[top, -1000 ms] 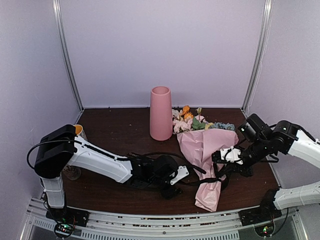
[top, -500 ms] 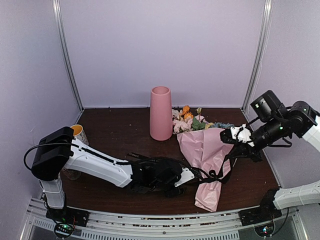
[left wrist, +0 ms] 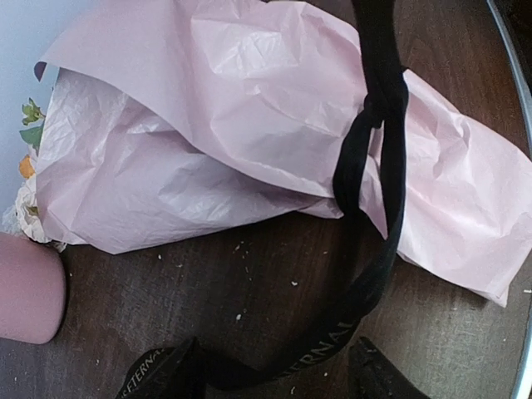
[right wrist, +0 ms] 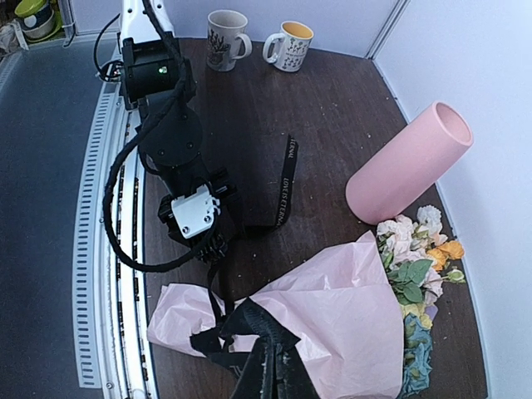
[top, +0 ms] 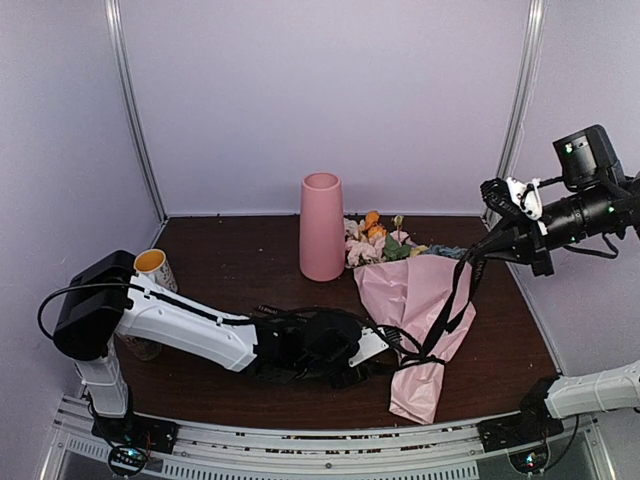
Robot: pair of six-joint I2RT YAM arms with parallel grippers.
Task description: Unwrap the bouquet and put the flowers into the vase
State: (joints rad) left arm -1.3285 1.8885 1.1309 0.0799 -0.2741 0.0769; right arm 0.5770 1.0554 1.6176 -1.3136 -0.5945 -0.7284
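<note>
Faintly, the black ribbon (left wrist: 332, 339) reads "ETERNAL" below the bouquet (left wrist: 208, 125).

Left tool (left wrist: 266, 376) low, fingers apart; right tool (right wrist: 268, 353) high, pinched.

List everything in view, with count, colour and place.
vase: one, pink, upright mid-table toward the back.
bouquet: one, pink-lilac paper wrap, lying right of the vase.
flowers: several, pink, orange, white, blue, sticking out of the wrap beside the vase.
ribbon: one, black with lettering, knotted round the wrap, running up to the right gripper.
mugs: two, white patterned, table's left side.
table: one, dark brown.
left gripper: one, black, low beside the wrap, open astride the ribbon.
right gripper: one, black, raised at right, shut on the ribbon.
</note>
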